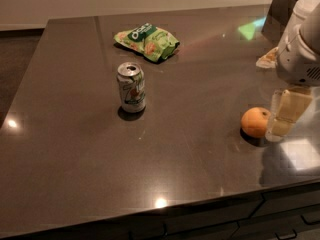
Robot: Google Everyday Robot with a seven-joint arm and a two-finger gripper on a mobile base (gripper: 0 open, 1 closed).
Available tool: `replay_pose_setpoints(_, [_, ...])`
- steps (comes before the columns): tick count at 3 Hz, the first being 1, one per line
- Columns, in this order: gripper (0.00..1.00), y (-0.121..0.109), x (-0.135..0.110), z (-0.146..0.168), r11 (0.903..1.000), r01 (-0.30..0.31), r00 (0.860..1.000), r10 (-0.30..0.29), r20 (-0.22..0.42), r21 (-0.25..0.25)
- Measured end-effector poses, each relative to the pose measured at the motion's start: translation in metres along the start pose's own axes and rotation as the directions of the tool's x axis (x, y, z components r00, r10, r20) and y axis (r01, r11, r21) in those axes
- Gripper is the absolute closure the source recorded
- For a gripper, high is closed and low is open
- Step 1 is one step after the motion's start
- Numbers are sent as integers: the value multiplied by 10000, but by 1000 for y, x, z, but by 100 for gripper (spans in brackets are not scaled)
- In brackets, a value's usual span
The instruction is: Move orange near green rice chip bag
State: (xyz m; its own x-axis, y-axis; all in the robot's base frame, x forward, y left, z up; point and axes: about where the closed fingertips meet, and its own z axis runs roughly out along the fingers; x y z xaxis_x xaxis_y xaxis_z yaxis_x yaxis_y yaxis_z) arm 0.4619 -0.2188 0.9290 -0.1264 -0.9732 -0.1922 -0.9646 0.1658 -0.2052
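There's the arm (300,49) at the right edge of the view, a fat rounded shell in glossy white, shading to grey along its upper side, with a seam where one bulbous section meets the next. Look low on the outer flank and there's a small patch of dark vent slots. Below it hangs the gripper (281,129), well above the worktop (75,159) just right of the orange, and it's a different look altogether: pale cream-yellow, blocky and flat-sided, a touch translucent against the dark surface.
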Motion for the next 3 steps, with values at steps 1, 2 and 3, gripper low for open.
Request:
replay_pose_setpoints(1, [0,-9,12,22,9991,316,9989,-325,-326,-264])
replay_pose_setpoints(2, [0,-12,20,36,9975,521,9969,-548,-563,-475])
replay_pose_setpoints(3, [0,-11,31,51,9952,630,9949,-686,-743,-750])
